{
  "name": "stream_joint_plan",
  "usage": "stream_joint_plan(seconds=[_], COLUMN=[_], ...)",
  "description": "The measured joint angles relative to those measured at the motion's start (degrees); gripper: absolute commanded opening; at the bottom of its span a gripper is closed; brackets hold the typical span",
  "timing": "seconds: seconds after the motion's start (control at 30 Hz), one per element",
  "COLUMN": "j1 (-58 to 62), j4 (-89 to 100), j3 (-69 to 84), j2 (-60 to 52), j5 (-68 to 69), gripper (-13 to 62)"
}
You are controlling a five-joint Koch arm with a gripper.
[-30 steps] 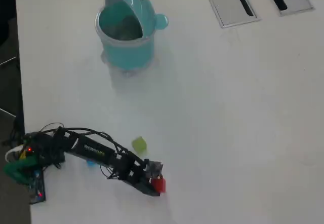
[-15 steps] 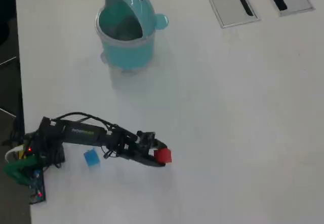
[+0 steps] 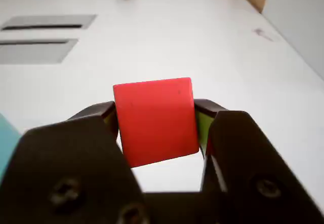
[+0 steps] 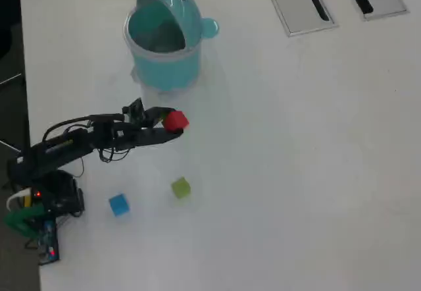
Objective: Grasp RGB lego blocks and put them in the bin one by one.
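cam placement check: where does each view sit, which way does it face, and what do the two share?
Wrist view: rides behind the gripper, facing forward low across the table; both black jaws show, clamping the red block.
Overhead view: fixed above, looking straight down on the table, teal bin, blue block and yellow-green block; the whole arm shows.
Shared: gripper, red block, grey panels.

red block, yellow-green block, blue block; teal bin; white table; black arm.
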State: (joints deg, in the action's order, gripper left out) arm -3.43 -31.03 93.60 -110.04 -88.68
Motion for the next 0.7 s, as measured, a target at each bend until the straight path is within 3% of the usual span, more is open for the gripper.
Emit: stream_joint_plan(seconds=[0.37, 0.7], j1=[-21.0, -38.4], j4=[3.4, 6.4], j3=[7.4, 5.0], j2=[-12.7, -8.9], j5=[-2.2, -5.2], gripper=[-2.5, -5.6])
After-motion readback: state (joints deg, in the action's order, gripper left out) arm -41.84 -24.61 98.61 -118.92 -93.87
